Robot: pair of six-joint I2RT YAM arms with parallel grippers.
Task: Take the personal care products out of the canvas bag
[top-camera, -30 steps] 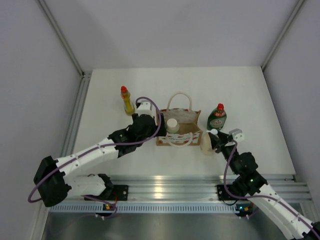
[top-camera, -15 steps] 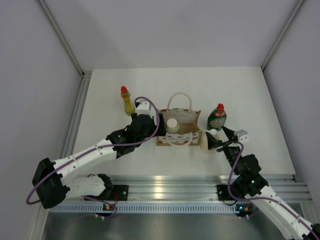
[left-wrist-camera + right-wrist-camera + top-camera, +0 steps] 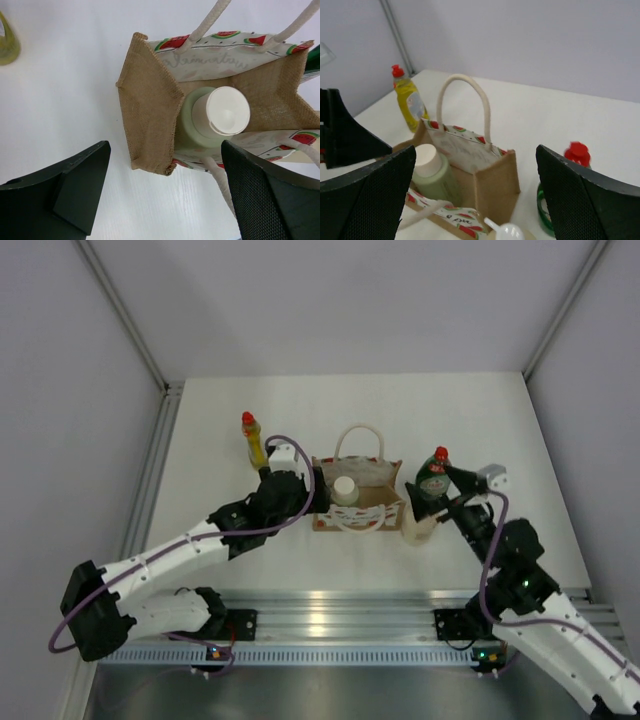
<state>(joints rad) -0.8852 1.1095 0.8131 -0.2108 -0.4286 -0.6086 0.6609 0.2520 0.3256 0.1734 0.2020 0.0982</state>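
Observation:
The canvas bag [image 3: 372,502] stands open at mid-table, and a pale green bottle with a white cap [image 3: 344,490] is upright inside it. My left gripper [image 3: 312,488] is open at the bag's left end [image 3: 150,125], its fingers [image 3: 75,190] apart over bare table, with the bottle's cap [image 3: 227,111] ahead of them. A cream bottle [image 3: 418,525] stands on the table just right of the bag. My right gripper [image 3: 440,490] is open above it, holding nothing; only the bottle's white cap [image 3: 507,232] shows below. The pale green bottle [image 3: 432,175] and bag [image 3: 495,185] lie ahead.
A yellow bottle with a red cap [image 3: 255,440] stands left of the bag behind my left arm. A dark green bottle with a red cap [image 3: 434,475] stands right of the bag, close to my right gripper. The bag's back rope handle arches upward; the front one droops down over the front.
My right gripper has opened and let go of the cream bottle, then risen. The cream bottle now stands alone. The left arm shifted slightly.

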